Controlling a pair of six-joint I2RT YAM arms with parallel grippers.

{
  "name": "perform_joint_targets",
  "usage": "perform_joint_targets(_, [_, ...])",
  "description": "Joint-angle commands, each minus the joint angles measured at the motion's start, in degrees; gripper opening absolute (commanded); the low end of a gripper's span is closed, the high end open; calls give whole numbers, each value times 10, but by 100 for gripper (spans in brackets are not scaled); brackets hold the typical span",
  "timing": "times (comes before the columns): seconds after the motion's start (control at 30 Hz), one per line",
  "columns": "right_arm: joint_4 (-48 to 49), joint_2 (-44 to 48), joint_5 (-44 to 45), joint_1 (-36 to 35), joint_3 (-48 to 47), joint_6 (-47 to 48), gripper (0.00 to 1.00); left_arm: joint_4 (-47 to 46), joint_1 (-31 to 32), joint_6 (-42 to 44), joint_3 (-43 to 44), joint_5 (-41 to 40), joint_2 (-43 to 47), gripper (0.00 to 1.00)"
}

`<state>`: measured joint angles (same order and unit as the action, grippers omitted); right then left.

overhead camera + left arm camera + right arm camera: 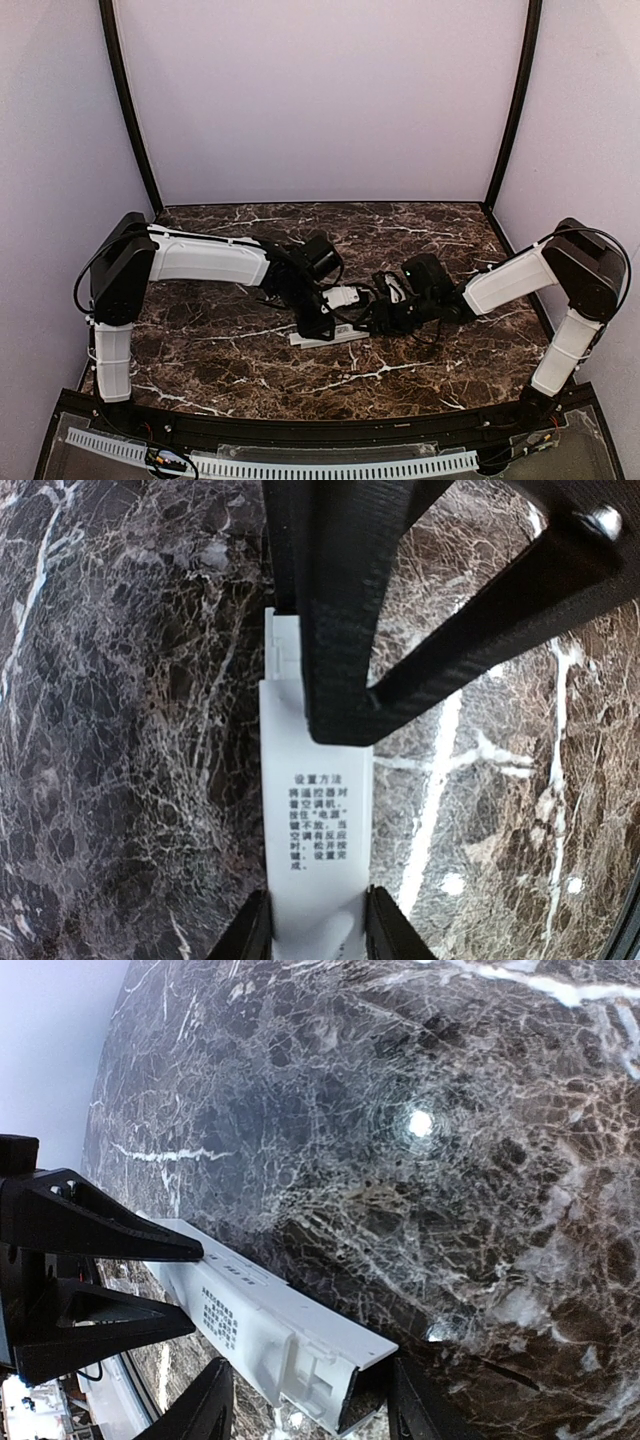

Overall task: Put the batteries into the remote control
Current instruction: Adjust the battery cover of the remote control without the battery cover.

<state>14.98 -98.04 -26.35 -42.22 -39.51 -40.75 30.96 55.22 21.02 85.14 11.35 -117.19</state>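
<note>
The white remote control (315,810) lies on the marble table, its back with printed text facing up. My left gripper (318,935) is shut on one end, a finger pressed against each long side. At the other end the battery compartment (320,1360) stands uncovered, and no cells show inside it. That end sits between the fingers of my right gripper (312,1410), which stands open; there is a gap between one finger (205,1405) and the remote. In the top view both grippers meet over the remote control (325,338) at mid-table. The batteries are out of view.
Dark marble tabletop (400,240) with white veins runs all round the remote. Pale walls close the back and sides. A black frame rail (300,430) runs along the near edge by the arm bases.
</note>
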Motion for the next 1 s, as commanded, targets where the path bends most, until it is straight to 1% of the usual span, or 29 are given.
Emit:
perform_joint_targets(0.0, [16, 4, -12, -1, 7, 0, 51, 9, 7, 6, 15, 6, -5, 33])
perform_joint_targets(0.17, [20, 2, -12, -1, 10, -2, 49, 8, 10, 6, 20, 9, -7, 32])
perform_joint_targets(0.5, [19, -10, -12, -1, 6, -2, 49, 3, 13, 2, 23, 6, -15, 33])
perform_joint_targets(0.83, [7, -14, -3, -1, 2, 2, 48, 12, 12, -3, 23, -2, -2, 47])
perform_joint_targets(0.97, [5, -11, -4, -1, 1, 2, 50, 8, 12, -9, 18, -12, 10, 56])
